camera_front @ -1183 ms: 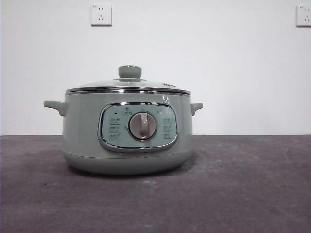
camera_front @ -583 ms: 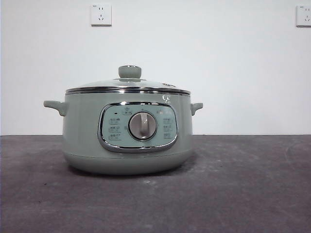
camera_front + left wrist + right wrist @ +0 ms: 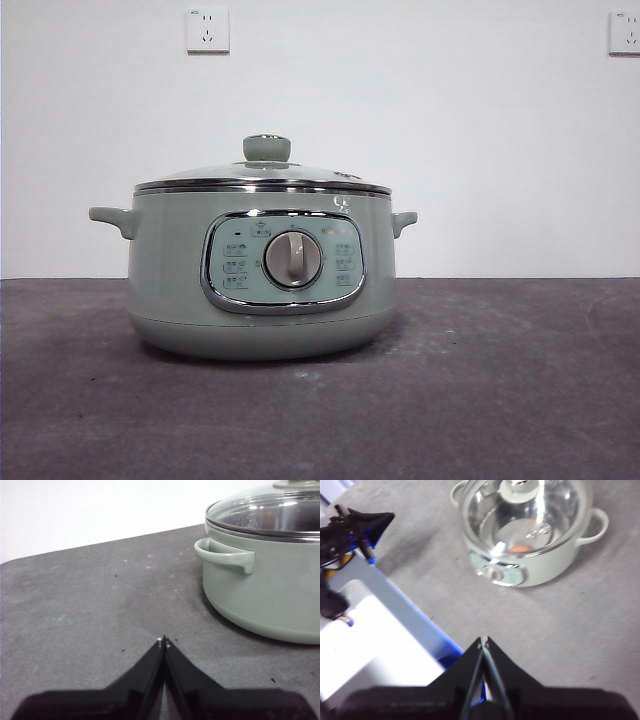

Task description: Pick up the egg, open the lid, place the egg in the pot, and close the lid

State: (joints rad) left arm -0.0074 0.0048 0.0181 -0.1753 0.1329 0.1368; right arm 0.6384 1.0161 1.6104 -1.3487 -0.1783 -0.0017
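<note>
The pale green pot [image 3: 170, 270] stands on the dark table with its lid [image 3: 265, 172] resting closed on the rim and the knob [image 3: 267, 148] on top. In the right wrist view, the reddish-brown egg [image 3: 521, 548] lies inside the pot [image 3: 545, 572], seen through the glass lid [image 3: 485, 510]. My right gripper [image 3: 484, 639] hangs shut, high above the table and well back from the pot. My left gripper [image 3: 164, 640] is shut and low over the mat, beside the pot's handle [image 3: 225, 557]. Neither holds anything. Both arms are out of the front view.
Two wall sockets [image 3: 208, 30] [image 3: 625, 32] sit on the white wall behind. The grey mat [image 3: 500, 380] spreads around the pot. A white and blue frame [image 3: 395, 630] borders the table's edge below my right gripper, with the left arm [image 3: 365, 522] above it.
</note>
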